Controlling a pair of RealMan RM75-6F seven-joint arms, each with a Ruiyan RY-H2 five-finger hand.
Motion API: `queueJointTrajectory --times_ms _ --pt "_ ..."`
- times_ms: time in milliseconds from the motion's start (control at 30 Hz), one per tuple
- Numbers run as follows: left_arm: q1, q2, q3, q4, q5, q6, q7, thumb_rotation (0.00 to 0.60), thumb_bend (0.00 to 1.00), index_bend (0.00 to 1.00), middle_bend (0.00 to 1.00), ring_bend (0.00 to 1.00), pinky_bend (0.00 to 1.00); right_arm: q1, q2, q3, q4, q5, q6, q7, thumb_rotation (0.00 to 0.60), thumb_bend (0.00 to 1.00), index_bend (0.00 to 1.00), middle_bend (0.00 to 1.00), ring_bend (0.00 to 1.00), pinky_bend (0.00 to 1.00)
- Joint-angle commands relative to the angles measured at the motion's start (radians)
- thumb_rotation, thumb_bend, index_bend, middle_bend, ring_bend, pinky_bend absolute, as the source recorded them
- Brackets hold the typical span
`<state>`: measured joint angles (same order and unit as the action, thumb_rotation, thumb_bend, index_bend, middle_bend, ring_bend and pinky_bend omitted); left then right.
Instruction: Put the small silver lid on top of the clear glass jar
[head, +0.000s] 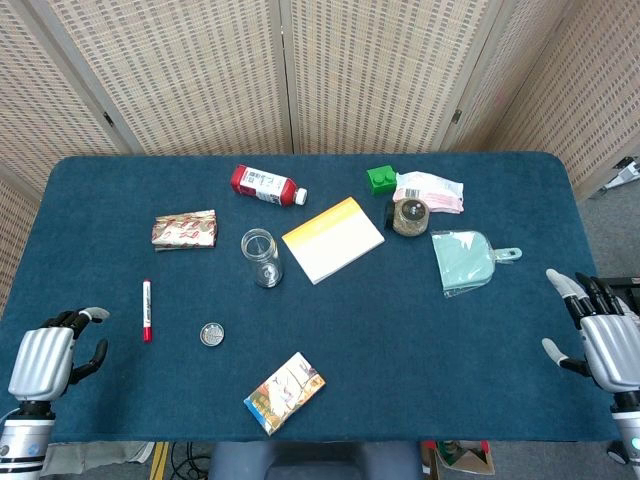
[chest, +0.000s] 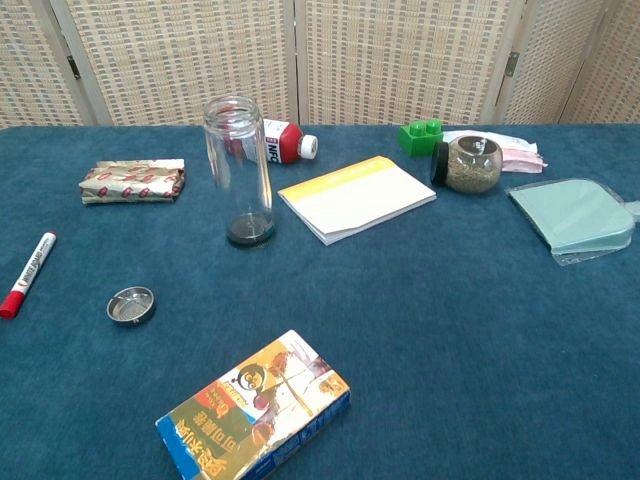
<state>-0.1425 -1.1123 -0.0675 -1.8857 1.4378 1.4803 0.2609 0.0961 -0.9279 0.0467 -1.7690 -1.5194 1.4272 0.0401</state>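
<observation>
The small silver lid lies flat on the blue table, left of centre. The clear glass jar stands upright and uncovered behind the lid and a little to its right. My left hand hangs above the table's near left corner, fingers curled in, holding nothing. My right hand is held above the near right edge with its fingers spread and nothing in it. Both hands are far from lid and jar. Neither hand shows in the chest view.
A red marker lies left of the lid and a printed box in front of it. Behind are a foil packet, a red bottle, a notepad, a green block, a round spice jar and a pale green dustpan.
</observation>
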Motion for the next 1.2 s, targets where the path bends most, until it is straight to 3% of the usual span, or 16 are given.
queueJointTrajectory --times_ms 33,367,667,767,967,1200 --pt "0.001 0.000 0.003 0.002 0.002 -0.004 -0.006 0.600 0.43 0.35 0.39 0.36 0.43 -0.001 0.002 0.000 -0.003 -0.002 0.002 -0.002 0.600 0.24 0.01 0.14 0.03 0.07" --pt "-0.023 0.022 -0.006 0.013 0.018 -0.038 -0.053 0.600 0.43 0.35 0.39 0.36 0.43 -0.007 0.034 0.015 -0.040 -0.002 0.036 -0.034 0.600 0.24 0.01 0.14 0.03 0.07" --pt "-0.128 0.067 -0.008 0.065 0.063 -0.207 -0.195 0.600 0.43 0.35 0.39 0.37 0.43 -0.005 0.070 0.028 -0.085 0.006 0.044 -0.066 0.600 0.24 0.01 0.14 0.03 0.07" --pt "-0.172 0.059 -0.013 0.099 0.080 -0.260 -0.247 0.600 0.43 0.36 0.39 0.42 0.44 -0.004 0.072 0.028 -0.092 0.007 0.041 -0.072 0.600 0.24 0.01 0.14 0.03 0.07" --pt "-0.249 0.010 -0.014 0.178 0.100 -0.355 -0.276 0.600 0.43 0.37 0.50 0.54 0.64 -0.008 0.073 0.025 -0.096 0.007 0.043 -0.075 0.600 0.24 0.01 0.14 0.03 0.07" --pt "-0.316 -0.074 -0.008 0.281 0.107 -0.425 -0.283 0.600 0.37 0.42 0.74 0.74 0.90 -0.010 0.070 0.023 -0.094 0.012 0.041 -0.075 0.600 0.24 0.01 0.14 0.03 0.07"
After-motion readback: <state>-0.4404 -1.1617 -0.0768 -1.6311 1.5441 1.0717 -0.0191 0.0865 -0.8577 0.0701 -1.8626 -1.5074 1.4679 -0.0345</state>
